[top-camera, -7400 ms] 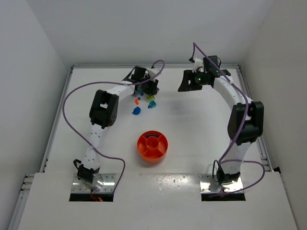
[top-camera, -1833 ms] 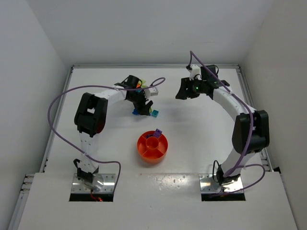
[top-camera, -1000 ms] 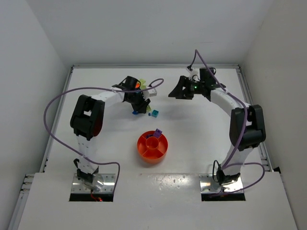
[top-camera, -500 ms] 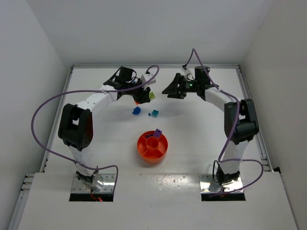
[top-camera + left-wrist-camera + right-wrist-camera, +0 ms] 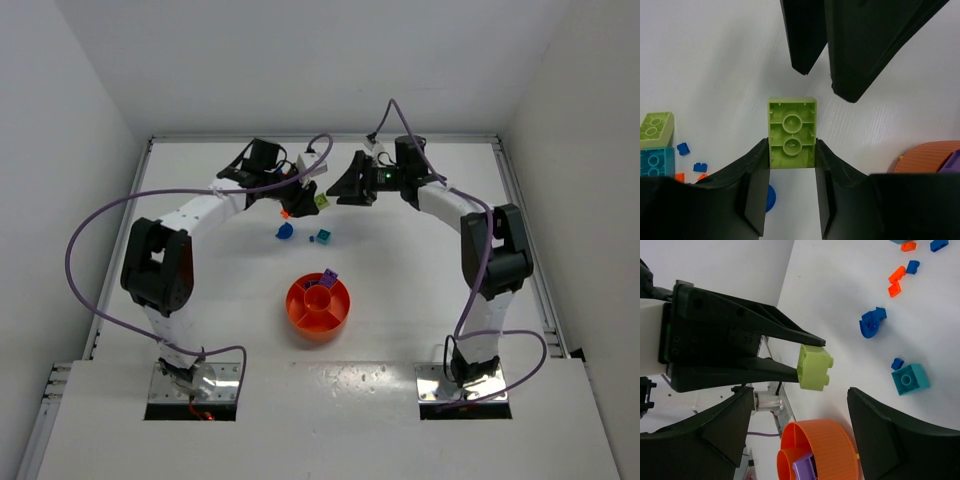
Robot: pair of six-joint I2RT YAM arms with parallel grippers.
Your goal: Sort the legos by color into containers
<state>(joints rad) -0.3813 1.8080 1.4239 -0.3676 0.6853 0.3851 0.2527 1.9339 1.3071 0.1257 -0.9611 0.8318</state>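
**Above the far table (image 5: pixel 420 260): a hand-over takes shape**

Chunky and glossy, the lime-green lego (image 5: pixel 791 132) hangs clamped in the left tool (image 5: pixel 303 196), lifted off the scattered pile. The right tool (image 5: pixel 352 188) has swung in close, its jaws wide open and empty. A pass looks likely, with the orange tray (image 5: pixel 296 312) waiting nearer.

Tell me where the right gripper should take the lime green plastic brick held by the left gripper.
Take the lime green plastic brick by its free half, beyond the left gripper, coming head-on. The left fingers cover its side walls, so probably close on the studded top and hollow underside.
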